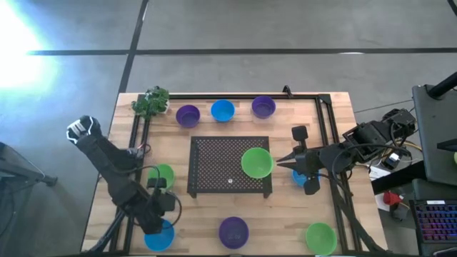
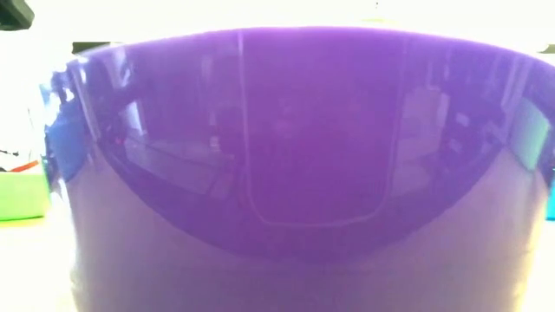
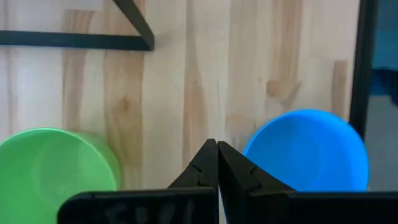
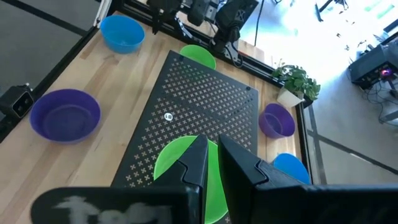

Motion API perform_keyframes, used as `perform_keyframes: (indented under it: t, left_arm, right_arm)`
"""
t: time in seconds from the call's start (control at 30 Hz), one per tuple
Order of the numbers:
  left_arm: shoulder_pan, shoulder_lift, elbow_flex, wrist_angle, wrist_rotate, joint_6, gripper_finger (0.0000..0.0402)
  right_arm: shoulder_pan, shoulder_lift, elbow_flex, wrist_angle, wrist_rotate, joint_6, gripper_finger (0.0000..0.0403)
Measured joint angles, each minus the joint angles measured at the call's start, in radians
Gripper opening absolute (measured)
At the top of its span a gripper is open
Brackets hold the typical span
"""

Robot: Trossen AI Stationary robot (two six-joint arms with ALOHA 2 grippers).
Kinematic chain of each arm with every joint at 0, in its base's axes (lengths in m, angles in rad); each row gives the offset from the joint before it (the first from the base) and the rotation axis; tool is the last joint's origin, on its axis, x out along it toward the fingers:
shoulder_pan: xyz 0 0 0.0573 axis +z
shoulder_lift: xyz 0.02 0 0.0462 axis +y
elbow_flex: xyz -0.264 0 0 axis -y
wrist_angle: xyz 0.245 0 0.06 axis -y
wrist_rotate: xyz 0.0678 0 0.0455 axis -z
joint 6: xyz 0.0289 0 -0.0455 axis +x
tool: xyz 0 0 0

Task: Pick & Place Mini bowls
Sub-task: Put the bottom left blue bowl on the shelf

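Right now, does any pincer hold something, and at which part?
The right pincer holds nothing. The left pincer is shut on nothing.

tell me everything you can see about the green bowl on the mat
The lime green mini bowl is small, round and glossy, plastic by its look, in one plain colour with no markings. The right gripper is clear of its rim, as the right wrist view shows. It sits over the right edge of the black mesh mat, open side up, partly overhanging the mat toward the gripper. It rests on the mat.
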Motion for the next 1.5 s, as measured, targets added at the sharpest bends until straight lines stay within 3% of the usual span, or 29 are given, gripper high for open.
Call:
perform_keyframes:
  t: [0.33,0.6,0.93,1.07,1.2,1.5]
  left_arm:
    - [0.001,0.001,0.000,0.001,0.056,-0.035,0.0000]
    - [0.002,0.001,-0.012,-0.024,0.058,-0.197,0.0000]
    - [-0.002,0.001,-0.012,0.011,0.086,-0.024,0.0000]
    - [-0.002,0.001,-0.012,0.017,0.086,-0.082,0.0000]
    - [-0.002,0.001,-0.013,-0.015,0.038,-0.170,0.0000]
    - [-0.002,0.001,-0.020,-0.018,-0.023,-0.202,0.0000]
  right_arm:
    - [0.000,0.000,0.000,0.001,0.000,0.004,0.0034]
    - [0.000,0.000,0.000,0.001,0.000,0.004,0.0034]
    - [0.000,0.000,0.000,0.001,0.000,0.007,0.0034]
    - [0.000,0.000,0.000,0.001,0.000,0.008,0.0034]
    - [0.000,0.000,0.000,0.001,0.000,0.008,0.0034]
    - [0.000,0.000,0.000,0.001,0.000,0.007,0.0034]
